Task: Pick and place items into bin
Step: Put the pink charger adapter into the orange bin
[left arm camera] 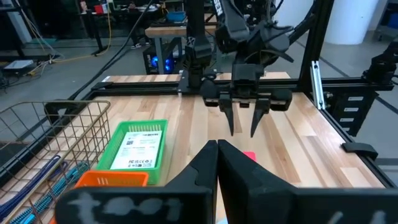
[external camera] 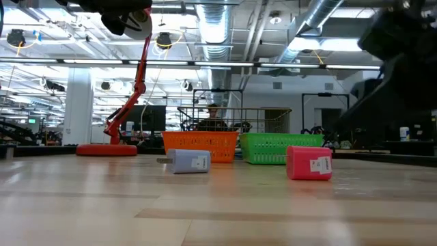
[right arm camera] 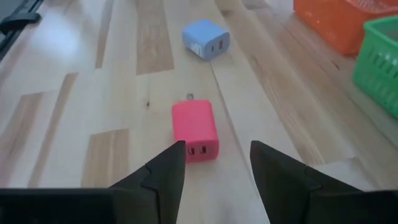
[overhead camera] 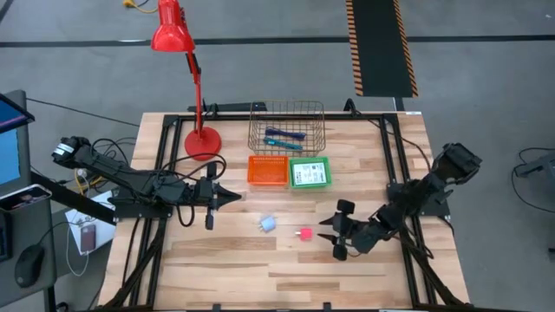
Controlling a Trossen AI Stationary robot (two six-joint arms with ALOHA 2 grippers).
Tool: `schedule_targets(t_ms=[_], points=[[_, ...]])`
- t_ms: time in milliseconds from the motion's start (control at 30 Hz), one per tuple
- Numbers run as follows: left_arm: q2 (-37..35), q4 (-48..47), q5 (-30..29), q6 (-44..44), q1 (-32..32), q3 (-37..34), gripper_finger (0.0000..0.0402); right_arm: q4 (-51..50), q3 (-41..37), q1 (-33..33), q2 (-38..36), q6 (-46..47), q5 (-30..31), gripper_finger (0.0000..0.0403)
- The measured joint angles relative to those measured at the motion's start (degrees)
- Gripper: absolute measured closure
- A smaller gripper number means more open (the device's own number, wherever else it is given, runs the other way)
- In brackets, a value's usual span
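the right gripper (right arm camera: 214, 165), fingers apart, hovers just short of the pink block (right arm camera: 195, 130) lying mid-table toward the front edge, so the approach seems underway; next, straddle it and close.

High cam: straight down, whole table (overhead camera: 225, 260). Low cam: at tabletop level, close behind the pink block (external camera: 308, 162) and blue block (external camera: 188, 161), facing the baskets and room. Left wrist cam looks across at the right gripper (left arm camera: 244, 127). Right wrist cam: close on the same pink block (right arm camera: 194, 129), blue one beyond.
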Motion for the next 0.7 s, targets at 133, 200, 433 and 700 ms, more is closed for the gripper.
schedule_targets(t_ms=[133,200,433,700], points=[[0.00,0.00,0.00,0.00,0.00,0.00,0.0401,7.08,-2.75,1.55,3.58,0.43,2.72,0.0222],[0.00,0.07,-0.02,0.00,0.00,0.00,0.0401,8.77,-3.45,1.79,5.93,1.09,3.87,0.0219],[0.00,0.17,-0.02,0.04,0.00,0.00,0.0402,16.42,-3.43,1.81,14.92,1.62,5.11,0.0210],[0.00,0.36,-0.04,0.05,0.00,0.00,0.0401,24.24,-4.04,2.32,20.32,5.66,6.85,0.0199]])
